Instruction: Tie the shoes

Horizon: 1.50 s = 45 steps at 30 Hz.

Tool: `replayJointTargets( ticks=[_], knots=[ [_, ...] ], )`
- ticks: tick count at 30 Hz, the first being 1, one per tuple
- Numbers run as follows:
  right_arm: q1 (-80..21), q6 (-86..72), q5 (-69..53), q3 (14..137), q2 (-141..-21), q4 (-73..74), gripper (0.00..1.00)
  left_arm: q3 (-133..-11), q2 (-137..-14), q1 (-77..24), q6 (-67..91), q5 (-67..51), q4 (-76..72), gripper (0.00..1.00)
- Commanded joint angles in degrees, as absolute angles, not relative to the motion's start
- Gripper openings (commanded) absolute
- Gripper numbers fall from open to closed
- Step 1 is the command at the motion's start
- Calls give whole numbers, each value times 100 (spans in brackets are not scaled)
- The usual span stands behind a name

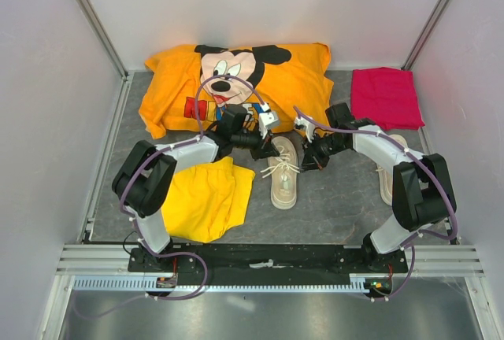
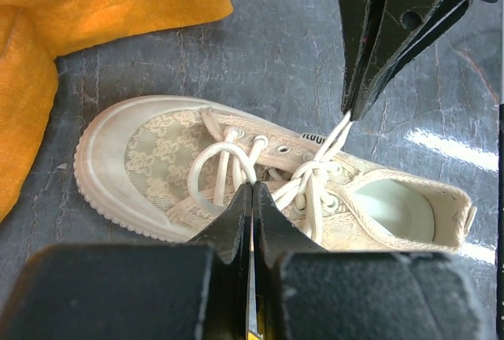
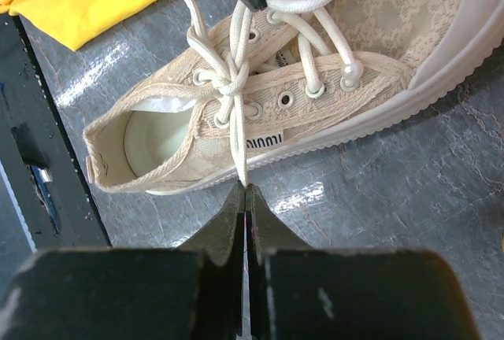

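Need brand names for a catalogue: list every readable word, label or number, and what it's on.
Dark print on the sneaker side: upside down, too blurred to read.
Red and blue blocks on the orange Mickey Mouse shirt: creased, unreadable.
Nothing else legible.

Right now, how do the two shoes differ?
The centre shoe lies in full view; the right shoe is mostly hidden behind the right arm. The centre shoe's laces are pinched by the left gripper and right gripper, both shut; nothing grips the right shoe. Both look cream-beige.
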<state>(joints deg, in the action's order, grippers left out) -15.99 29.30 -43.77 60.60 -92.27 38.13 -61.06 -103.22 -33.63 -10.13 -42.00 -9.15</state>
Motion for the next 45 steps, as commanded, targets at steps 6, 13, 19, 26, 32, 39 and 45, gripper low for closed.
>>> replayJointTargets(
  ticks=[6,13,19,26,32,39,45],
  knots=[
    [-1600,3489,-4298,5924,-9044,4421,0,-6047,-9923,-3094,-1063,-3472,-1213,2],
    [-1608,3761,-4140,5810,-8991,4552,0,-5933,-9914,-2989,-1055,-3305,-1257,2],
    [-1626,3920,-4043,5678,-8886,4623,0,-5915,-9932,-2892,-1011,-3287,-1283,2],
    [-1635,3946,-3894,5616,-8903,4606,0,-5897,-9976,-2813,-967,-3322,-1283,2],
    [-1635,3797,-4034,5721,-8973,4483,0,-5889,-9993,-2777,-958,-3541,-1283,1],
    [-1635,3218,-4491,6134,-8947,4158,54,-5889,-9756,-2769,-861,-3823,-1318,34],
    [-1626,2401,-4658,6539,-8851,3780,63,-5984,-9300,-2576,-748,-3806,-864,48]
  ],
)
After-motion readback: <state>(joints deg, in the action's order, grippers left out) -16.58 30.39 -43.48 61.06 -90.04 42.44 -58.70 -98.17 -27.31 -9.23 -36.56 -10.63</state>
